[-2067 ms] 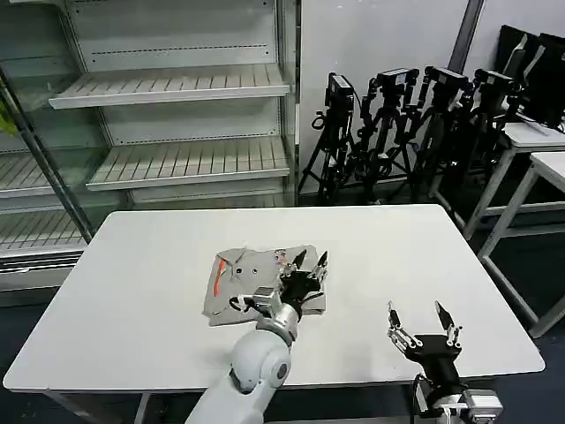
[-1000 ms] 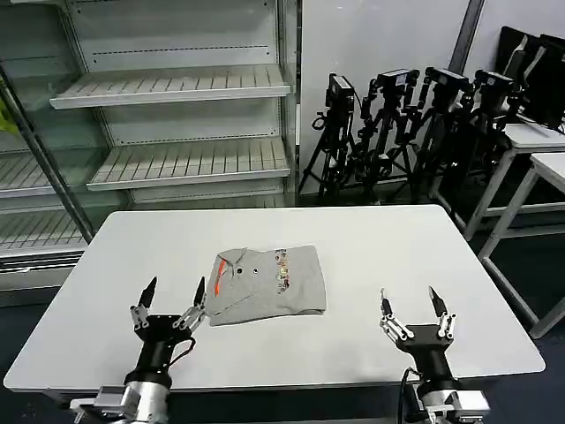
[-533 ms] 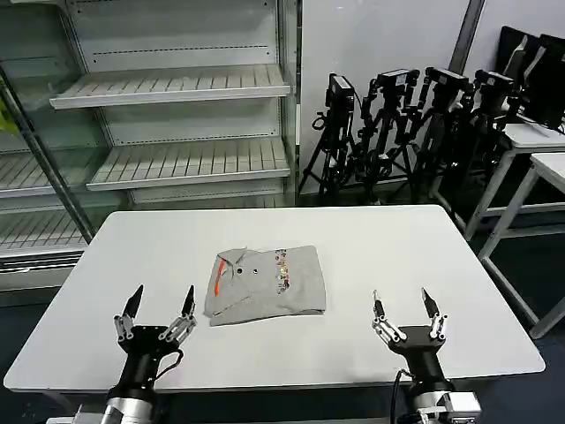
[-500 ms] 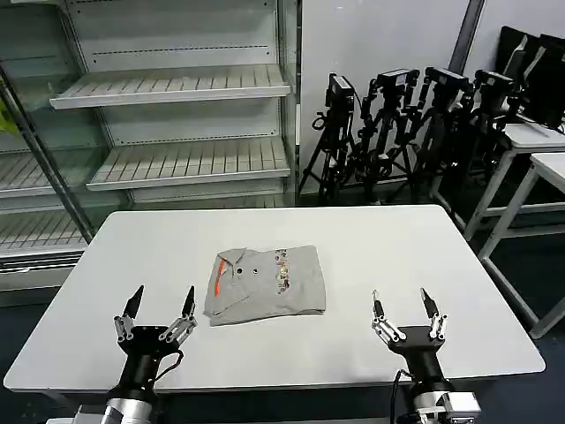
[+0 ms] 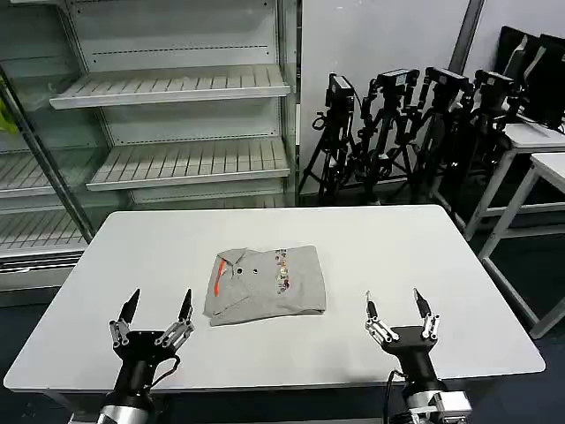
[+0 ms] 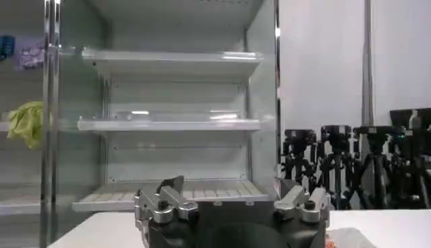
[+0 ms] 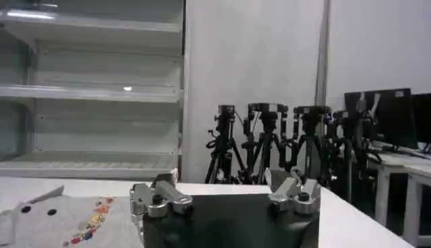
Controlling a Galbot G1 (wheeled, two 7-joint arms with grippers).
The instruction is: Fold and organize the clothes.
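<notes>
Light grey short-sleeved cotton shirt (image 5: 266, 283) with multicolour chest print lay folded mid white table (image 5: 424, 247); left gripper (image 5: 159, 311) and right gripper (image 5: 391, 305) splayed wide, empty, nearer than shirt, flanking it, apparently parked because folding looked done.
</notes>
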